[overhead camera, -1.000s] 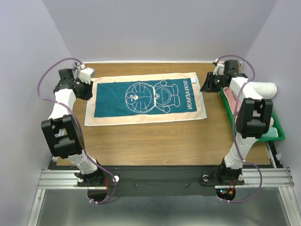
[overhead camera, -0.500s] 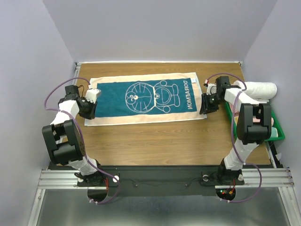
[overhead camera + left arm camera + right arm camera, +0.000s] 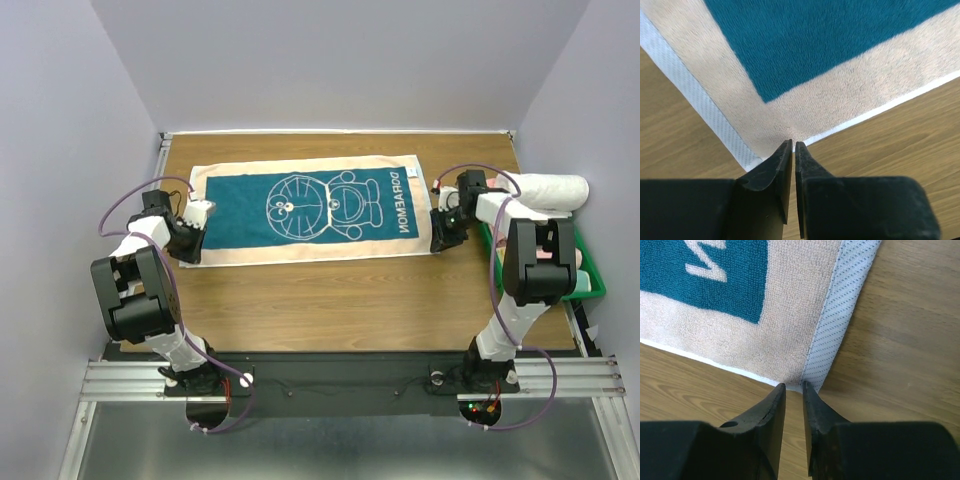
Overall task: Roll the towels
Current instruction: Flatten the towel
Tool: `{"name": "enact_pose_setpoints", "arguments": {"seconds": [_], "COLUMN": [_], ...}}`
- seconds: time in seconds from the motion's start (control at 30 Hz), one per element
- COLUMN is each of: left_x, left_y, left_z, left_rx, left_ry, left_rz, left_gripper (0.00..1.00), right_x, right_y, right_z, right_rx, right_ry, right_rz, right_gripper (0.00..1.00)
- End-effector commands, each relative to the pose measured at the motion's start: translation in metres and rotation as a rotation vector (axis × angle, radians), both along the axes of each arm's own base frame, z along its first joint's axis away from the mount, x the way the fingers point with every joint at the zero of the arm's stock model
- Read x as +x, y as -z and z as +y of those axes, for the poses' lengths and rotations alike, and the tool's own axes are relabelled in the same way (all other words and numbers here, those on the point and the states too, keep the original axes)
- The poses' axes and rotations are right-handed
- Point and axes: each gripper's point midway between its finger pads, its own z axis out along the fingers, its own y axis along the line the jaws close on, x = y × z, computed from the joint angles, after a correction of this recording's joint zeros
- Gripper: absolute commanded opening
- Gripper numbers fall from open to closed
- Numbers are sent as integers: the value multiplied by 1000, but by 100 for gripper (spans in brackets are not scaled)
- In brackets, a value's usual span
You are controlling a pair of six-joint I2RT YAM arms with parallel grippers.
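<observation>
One towel [image 3: 310, 205] lies flat on the wooden table, teal centre up, with a cream border, a white cat outline and DORAEMON lettering. My left gripper [image 3: 188, 248] is at the towel's near left corner. In the left wrist view the left gripper [image 3: 794, 144] has its jaws pressed together to a thin slit, with the towel [image 3: 805, 60] corner at the tips. My right gripper [image 3: 443, 240] is at the near right corner. In the right wrist view the right gripper [image 3: 794, 386] has its jaws a narrow gap apart, with the towel [image 3: 790, 315] corner at the tips and wood showing between them.
A green bin [image 3: 592, 282] stands at the table's right edge, behind the right arm. It holds a rolled white towel [image 3: 552, 188] and a pink roll [image 3: 494, 206]. Grey walls close in the left, back and right sides.
Both arms have swung from beside the middle of the towel's short sides toward me and dropped to its near corners. The towel lies as before.
</observation>
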Motion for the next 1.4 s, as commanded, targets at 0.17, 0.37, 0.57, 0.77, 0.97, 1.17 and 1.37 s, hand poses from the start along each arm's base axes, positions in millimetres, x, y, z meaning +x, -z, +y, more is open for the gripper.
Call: {"name": "enact_pose_setpoints", "arguments": {"seconds": [0.17,0.37,0.57,0.77,0.97,1.17,1.37], "left_x": [-8,-25,-35,-56,-55,-30,-10], "left_y": [23,40,42,34,19,-21,-41], "left_z": [40,64,67,53,41,33,30], "left_rx": [121,167,186,163,115,55,14], "left_ry": [-119,-159,-141,-43,7,12,3], "left_rz": [58,104,116,134,106,7,-55], "left_gripper": [17,13,10,9,10,25,45], "right_x": [-14,-30,-52,-92,-91,-52,-6], "right_y": [37,42,40,38,7,-36,-60], "right_z": [-38,-61,-75,-81,-65,-42,3], "right_rx": [-219,-344,-422,-457,-371,-249,-16], "right_ry": [2,-17,-58,-114,-120,-116,-82], "right_rz": [67,75,91,121,54,-62,-106], "right_gripper": [24,21,21,21,21,25,32]}}
